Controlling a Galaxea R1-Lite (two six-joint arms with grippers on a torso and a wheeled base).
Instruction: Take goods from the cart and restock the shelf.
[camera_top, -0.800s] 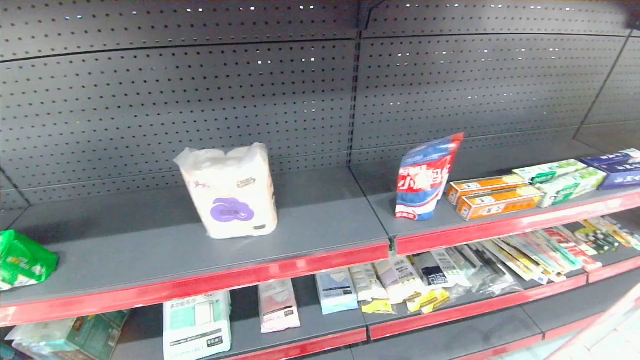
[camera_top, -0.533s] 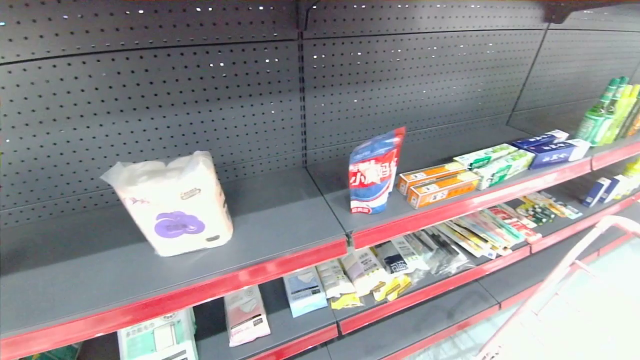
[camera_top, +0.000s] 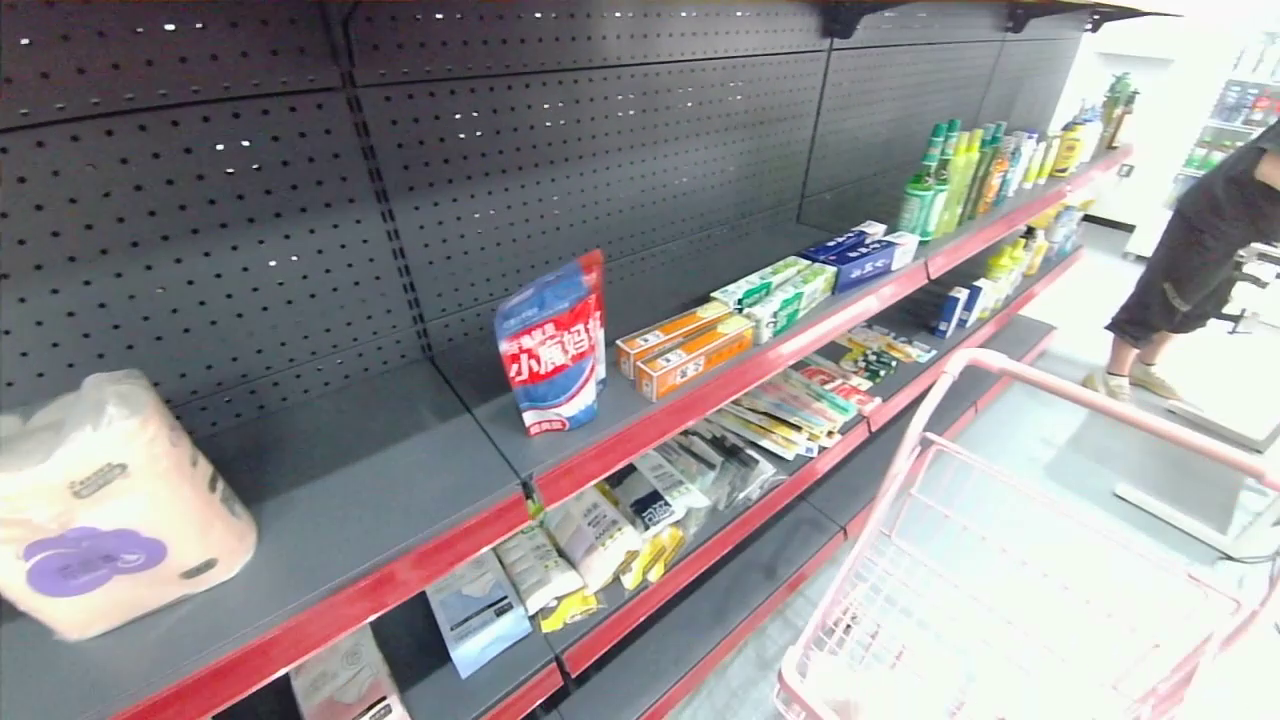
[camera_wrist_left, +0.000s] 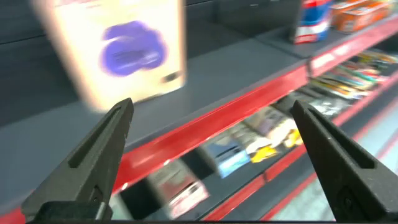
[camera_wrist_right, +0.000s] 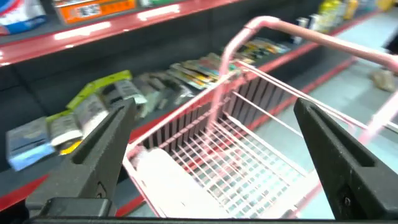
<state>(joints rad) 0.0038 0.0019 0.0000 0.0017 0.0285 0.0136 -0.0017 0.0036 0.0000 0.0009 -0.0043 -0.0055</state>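
A pink wire cart (camera_top: 1010, 570) stands at the lower right, in front of the shelving. My right gripper (camera_wrist_right: 214, 107) hangs open over the cart (camera_wrist_right: 261, 130), where something whitish (camera_wrist_right: 165, 174) lies at one end of the basket. My left gripper (camera_wrist_left: 211, 107) is open and holds nothing, facing the red front edge of the grey shelf (camera_wrist_left: 205, 118). On that shelf (camera_top: 380, 500) a white toilet paper pack with a purple mark (camera_top: 110, 500) (camera_wrist_left: 118, 50) stands at the left. A blue and red pouch (camera_top: 555, 345) (camera_wrist_left: 314, 22) stands farther right.
Orange and green toothpaste boxes (camera_top: 685, 350) and blue boxes (camera_top: 860, 255) lie right of the pouch, with green and yellow bottles (camera_top: 950, 170) beyond. The lower shelf holds several flat packets (camera_top: 600, 520) and toothbrushes (camera_top: 800, 400). Bare shelf lies between the paper pack and the pouch.
The head camera has swung to the right: the shelf goods slid left in the picture and the cart came into view. The goods themselves have not moved.
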